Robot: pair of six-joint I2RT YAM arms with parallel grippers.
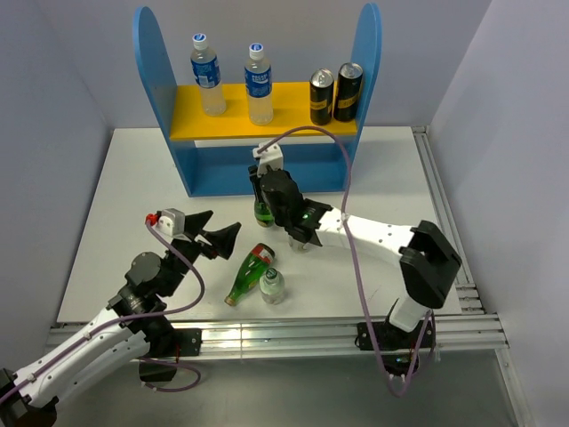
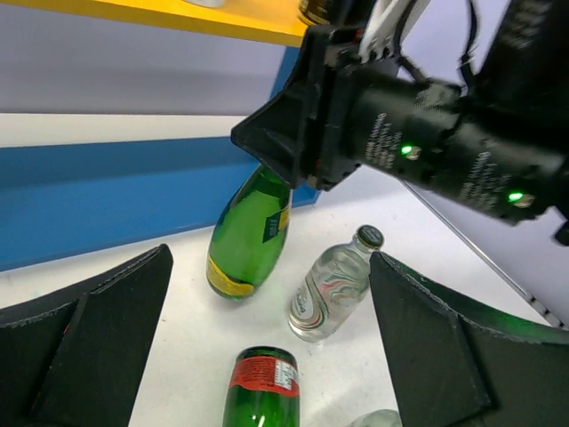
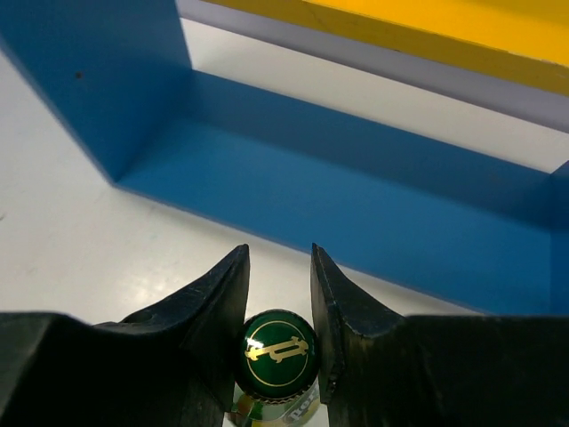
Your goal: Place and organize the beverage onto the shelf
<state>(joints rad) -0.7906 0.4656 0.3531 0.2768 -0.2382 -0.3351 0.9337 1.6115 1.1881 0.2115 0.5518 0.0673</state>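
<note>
My right gripper (image 1: 265, 197) (image 3: 279, 267) is shut on the cap of a dark green bottle (image 1: 263, 213) (image 3: 277, 351) (image 2: 252, 227). The bottle is tilted, with its base above the table just in front of the blue shelf's base (image 1: 222, 173). A second green bottle (image 1: 248, 275) (image 2: 260, 391) lies on its side on the table, below and ahead of my open, empty left gripper's (image 1: 219, 237) (image 2: 267, 356) fingers (image 2: 80, 342). A short clear bottle (image 1: 273, 286) stands beside it. Another short clear bottle (image 2: 327, 285) stands near the right arm. Two blue-label bottles (image 1: 206, 76) (image 1: 259, 84) stand on the yellow board (image 1: 293, 120).
Two black-and-gold cans (image 1: 334, 93) stand at the right of the yellow board. The shelf's lower level (image 3: 356, 191) holds nothing. Grey walls close the left, back and right. A metal rail (image 1: 440, 196) runs along the table's right edge.
</note>
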